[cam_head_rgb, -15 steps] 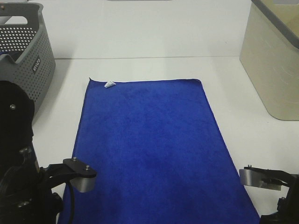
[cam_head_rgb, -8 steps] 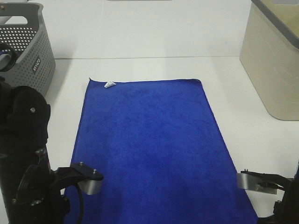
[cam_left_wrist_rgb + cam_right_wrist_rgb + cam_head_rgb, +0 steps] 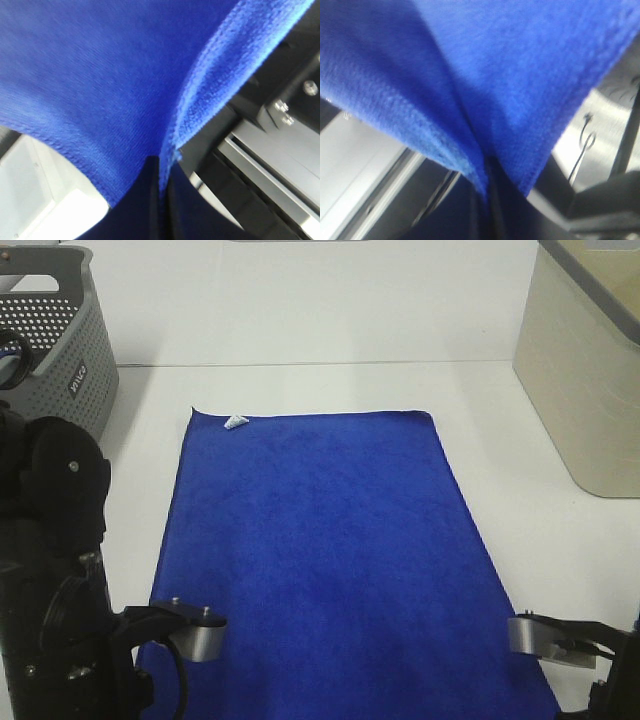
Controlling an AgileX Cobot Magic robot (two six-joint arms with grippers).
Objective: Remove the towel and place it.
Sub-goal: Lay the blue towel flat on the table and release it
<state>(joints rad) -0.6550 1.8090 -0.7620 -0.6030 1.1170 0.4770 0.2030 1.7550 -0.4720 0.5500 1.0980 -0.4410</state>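
The royal-blue towel [image 3: 320, 540] lies spread flat on the white table, its far edge straight and a small white tag [image 3: 235, 421] at the far left corner. Its near end runs out of the exterior view between my two arms. The left arm [image 3: 60, 620] stands at the towel's near left corner and the right arm [image 3: 565, 645] at its near right corner. In the left wrist view my left gripper [image 3: 161, 170] is shut on a fold of the towel [image 3: 100, 75]. In the right wrist view my right gripper [image 3: 487, 185] is likewise shut on a pinched fold of the towel [image 3: 510, 65].
A grey perforated basket [image 3: 50, 350] stands at the far left of the table. A tall beige bin [image 3: 580, 380] stands at the far right. Bare white table shows on both sides of the towel and beyond its far edge.
Both arms have shifted slightly toward the near edge of the table, still pinching the towel's near corners. The towel's far edge has not visibly moved.
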